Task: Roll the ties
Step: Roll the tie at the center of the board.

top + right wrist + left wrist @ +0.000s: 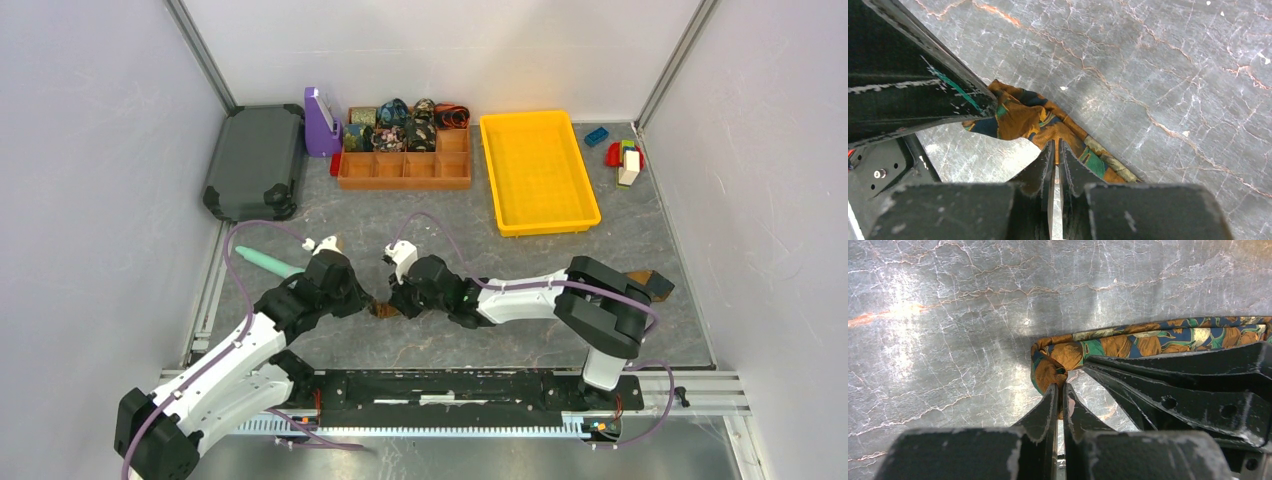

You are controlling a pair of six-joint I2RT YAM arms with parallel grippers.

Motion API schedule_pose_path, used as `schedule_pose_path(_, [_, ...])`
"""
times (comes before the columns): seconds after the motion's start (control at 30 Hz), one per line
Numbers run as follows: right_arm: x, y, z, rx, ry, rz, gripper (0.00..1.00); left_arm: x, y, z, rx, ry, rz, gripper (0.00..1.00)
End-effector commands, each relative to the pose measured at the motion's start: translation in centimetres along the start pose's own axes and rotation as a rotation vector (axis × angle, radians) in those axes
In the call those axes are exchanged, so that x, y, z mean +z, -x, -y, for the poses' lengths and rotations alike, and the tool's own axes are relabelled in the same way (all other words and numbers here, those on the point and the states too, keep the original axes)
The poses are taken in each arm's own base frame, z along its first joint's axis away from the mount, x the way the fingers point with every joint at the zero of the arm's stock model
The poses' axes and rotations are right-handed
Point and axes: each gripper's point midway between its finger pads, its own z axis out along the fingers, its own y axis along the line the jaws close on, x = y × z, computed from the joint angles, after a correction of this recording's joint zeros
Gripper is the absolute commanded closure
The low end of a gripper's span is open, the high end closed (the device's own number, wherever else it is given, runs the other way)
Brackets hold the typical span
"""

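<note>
An orange, blue and green patterned tie (1128,342) lies flat on the marble table and curls into a small loop at its end (1048,371). My left gripper (1060,388) is shut on that curled end. My right gripper (1055,145) is shut on the same tie (1020,117) just beside it. Seen from above, both grippers (372,303) (400,303) meet over the small bit of tie (385,311) that shows. The rest runs under the right arm, and a brown end (648,281) pokes out near its elbow. Several rolled ties (405,125) sit in the back row of the orange organiser (405,172).
A yellow bin (537,170) stands to the right of the organiser. A dark grey case (255,160) and a purple holder (320,122) are at back left. A teal stick (265,262) lies by the left arm. Toy blocks (625,160) sit at back right.
</note>
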Motion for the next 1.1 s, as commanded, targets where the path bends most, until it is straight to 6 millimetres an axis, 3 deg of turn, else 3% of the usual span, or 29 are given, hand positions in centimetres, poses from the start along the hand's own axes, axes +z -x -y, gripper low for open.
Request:
schedule_pose_path(0.0, [-0.3,0.0,0.2,-0.011,0.0,0.011,0.89,-0.6,1.4,2.4,-0.054,-0.072,0.034,0.96])
schedule_pose_path(0.33, [1.9,-1.9,0.3,0.015,0.013,-0.022,0.9,-0.5,1.5,3.1,-0.059,-0.09,0.023,0.96])
schedule_pose_path(0.6, [2.4,-2.3,0.9,0.014,-0.003,-0.028,0.91,0.2,1.2,3.8,-0.069,-0.113,0.007,0.97])
schedule_pose_path(0.83, [1.6,-1.2,1.3,0.02,-0.005,-0.003,0.91,1.3,0.8,4.5,-0.079,-0.128,-0.006,0.97])
schedule_pose_path(1.07, [-1.1,1.2,1.1,0.026,0.002,0.053,0.92,2.4,0.5,4.6,-0.092,-0.128,-0.009,0.98])
